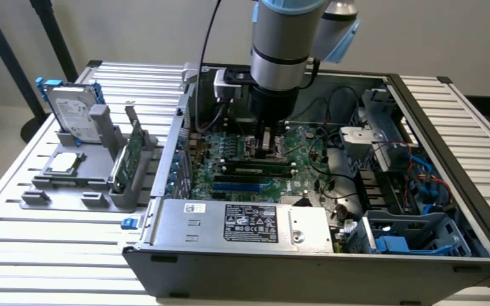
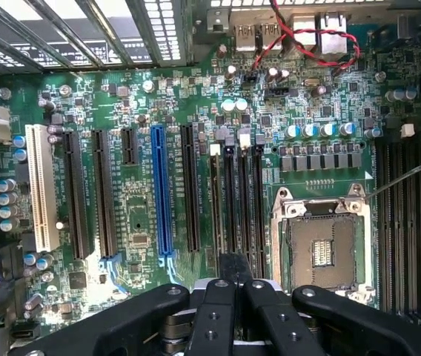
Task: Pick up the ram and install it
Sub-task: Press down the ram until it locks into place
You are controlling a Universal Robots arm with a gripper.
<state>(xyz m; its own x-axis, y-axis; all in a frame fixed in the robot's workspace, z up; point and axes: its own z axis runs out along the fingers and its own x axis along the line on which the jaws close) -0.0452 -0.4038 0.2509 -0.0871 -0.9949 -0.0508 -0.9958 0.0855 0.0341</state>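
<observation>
The ram (image 1: 254,167), a long narrow green and dark stick, stands on edge in a black slot of the motherboard (image 1: 228,143) inside the open computer case. My gripper (image 1: 267,152) hangs straight down just behind and above it. I cannot tell whether they touch. In the wrist view the gripper (image 2: 234,273) is shut with nothing between its fingers, its tip over the near end of several parallel black slots (image 2: 236,200). Among those slots I cannot pick out the ram's edge.
A grey holder (image 1: 92,191) at the exterior view's left carries a hard drive (image 1: 71,111), a silver processor (image 1: 64,162) and a taller green card (image 1: 126,159). The power supply (image 1: 245,223), drive cage (image 1: 381,137) and loose cables (image 1: 339,185) crowd the case. The open processor socket (image 2: 318,245) lies beside the slots.
</observation>
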